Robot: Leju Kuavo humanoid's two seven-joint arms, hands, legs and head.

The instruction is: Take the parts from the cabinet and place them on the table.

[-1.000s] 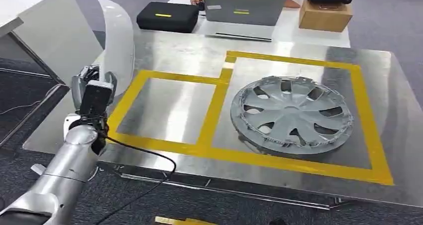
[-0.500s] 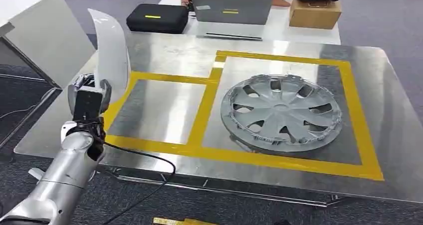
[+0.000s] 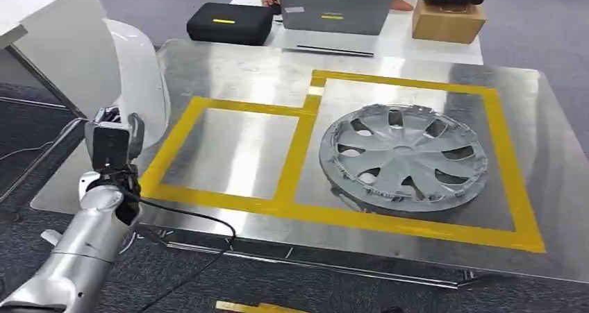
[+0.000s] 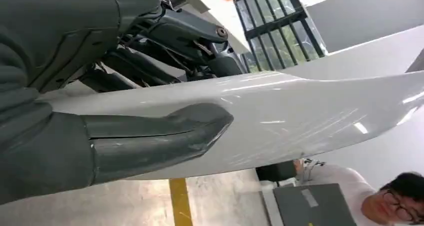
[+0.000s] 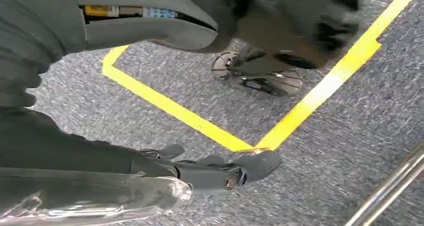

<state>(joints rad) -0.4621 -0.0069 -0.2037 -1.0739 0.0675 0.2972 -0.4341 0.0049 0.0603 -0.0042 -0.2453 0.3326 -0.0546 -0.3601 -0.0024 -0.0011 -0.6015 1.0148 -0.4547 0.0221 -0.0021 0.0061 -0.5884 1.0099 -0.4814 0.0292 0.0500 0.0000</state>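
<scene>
A white curved panel [image 3: 139, 77] is gripped upright by the left hand [image 3: 111, 143], thumb and fingers [image 4: 165, 30] clamped across it, near the bench [image 3: 250, 70] edge, presumably for setting down beside the hubcap [image 3: 404, 157].

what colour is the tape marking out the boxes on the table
Yellow. The tape outlines two boxes on the metal table, clearest in the head view.
</scene>
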